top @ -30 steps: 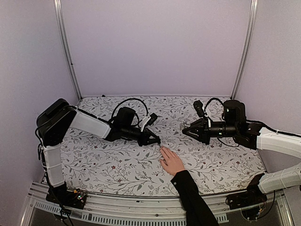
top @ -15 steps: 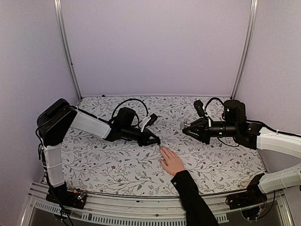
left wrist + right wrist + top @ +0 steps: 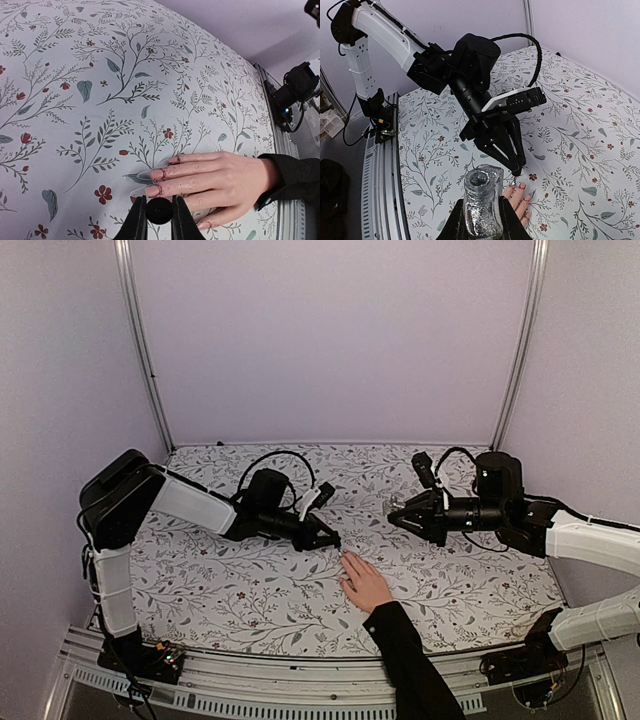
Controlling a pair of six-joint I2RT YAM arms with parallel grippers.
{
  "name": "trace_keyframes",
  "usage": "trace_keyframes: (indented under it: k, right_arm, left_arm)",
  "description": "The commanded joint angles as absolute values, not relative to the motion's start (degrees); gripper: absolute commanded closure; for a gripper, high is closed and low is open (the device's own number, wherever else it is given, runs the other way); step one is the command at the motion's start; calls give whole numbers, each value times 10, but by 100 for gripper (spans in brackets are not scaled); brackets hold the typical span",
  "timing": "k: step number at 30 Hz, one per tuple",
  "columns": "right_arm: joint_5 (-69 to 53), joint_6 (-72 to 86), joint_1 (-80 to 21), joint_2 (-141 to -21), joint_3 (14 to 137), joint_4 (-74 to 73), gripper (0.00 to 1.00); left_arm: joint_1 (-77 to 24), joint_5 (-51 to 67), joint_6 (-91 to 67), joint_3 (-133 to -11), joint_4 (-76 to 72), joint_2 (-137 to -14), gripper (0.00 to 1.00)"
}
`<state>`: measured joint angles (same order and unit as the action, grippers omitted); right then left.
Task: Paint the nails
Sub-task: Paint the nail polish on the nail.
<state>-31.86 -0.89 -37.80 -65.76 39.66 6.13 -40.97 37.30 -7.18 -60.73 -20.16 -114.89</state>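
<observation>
Soft, even light falls from overhead and gives the walls (image 3: 330, 340) a lilac cast. Shadows under the arms on the table (image 3: 250, 590) are pale and fuzzy-edged. There is no hard glare, only a wet sheen on the hand (image 3: 220, 175) and sparkle on the bottle (image 3: 482, 200). The top view bows the posts (image 3: 140, 350) outward at its edges. Up close, the left claw (image 3: 158, 199) and its black cap (image 3: 159, 212) look soft, while the print beyond stays crisp.
</observation>
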Motion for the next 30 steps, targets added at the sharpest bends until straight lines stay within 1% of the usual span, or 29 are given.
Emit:
trace_keyframes:
  k: [1,30]
  right_arm:
    - [-324,-7,-374,-661,388,80,100]
    - [-325,-7,-373,-659,387,82,100]
  left_arm:
    - [-401,377,-72,-618,-195,-1161,100]
    - [-395,370,-70,-620,-186,-1162,100]
